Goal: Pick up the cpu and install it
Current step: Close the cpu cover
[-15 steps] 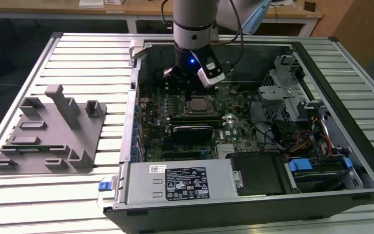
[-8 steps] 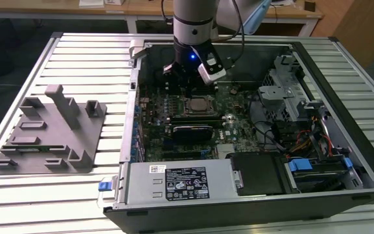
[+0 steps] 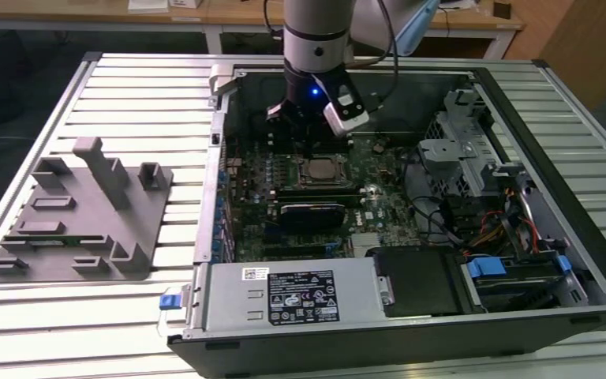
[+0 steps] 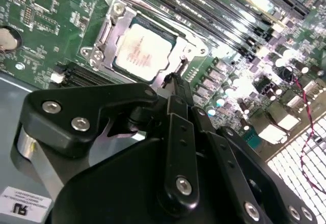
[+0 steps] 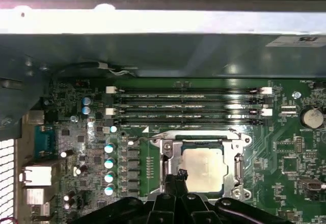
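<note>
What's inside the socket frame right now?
The cpu lies inside the socket frame, silver top up. The claw covers part of one edge; whatever is beneath the cpu is hidden.

Nothing here reads clearly from where I stand: the power supply [image 3: 230, 304] carries a black label [image 3: 304, 298] packed with white print and small marks, and a white barcode sticker [image 3: 252, 274] sits just beside it, all too small to make out. In the second wrist view a white sticker [image 4: 23, 203] with dark print sits on the grey case wall [image 4: 12, 112], cut off at the edge, and in the first wrist view a white label [image 5: 300, 40] lies on the case wall, its lines blurred. The cpu [image 4: 141, 51] bears faint reddish print on its top, unreadable in both wrist views.
</note>
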You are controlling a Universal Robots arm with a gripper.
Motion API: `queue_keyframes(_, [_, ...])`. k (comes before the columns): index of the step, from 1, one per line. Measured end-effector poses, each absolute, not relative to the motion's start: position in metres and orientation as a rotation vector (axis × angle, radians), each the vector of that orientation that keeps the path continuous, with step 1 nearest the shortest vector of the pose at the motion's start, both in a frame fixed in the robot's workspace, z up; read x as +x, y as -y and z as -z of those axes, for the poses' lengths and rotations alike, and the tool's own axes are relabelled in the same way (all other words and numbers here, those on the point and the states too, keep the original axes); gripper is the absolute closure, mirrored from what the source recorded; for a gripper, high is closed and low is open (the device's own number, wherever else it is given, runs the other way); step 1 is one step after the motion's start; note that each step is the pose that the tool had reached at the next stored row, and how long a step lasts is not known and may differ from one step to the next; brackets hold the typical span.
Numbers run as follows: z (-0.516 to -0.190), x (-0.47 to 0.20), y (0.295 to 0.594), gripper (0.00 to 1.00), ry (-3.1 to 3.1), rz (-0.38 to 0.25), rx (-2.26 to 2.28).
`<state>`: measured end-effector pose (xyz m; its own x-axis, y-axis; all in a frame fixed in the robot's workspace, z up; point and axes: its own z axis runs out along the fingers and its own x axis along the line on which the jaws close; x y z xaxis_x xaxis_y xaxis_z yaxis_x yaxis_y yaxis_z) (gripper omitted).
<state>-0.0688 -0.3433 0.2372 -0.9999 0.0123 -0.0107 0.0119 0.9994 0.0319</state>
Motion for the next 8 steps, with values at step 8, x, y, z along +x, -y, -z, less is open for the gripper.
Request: queue_keyframes(8, [-0.237, -0.045, 0.343, 0.89, -3.130, -0.050, 0.019])
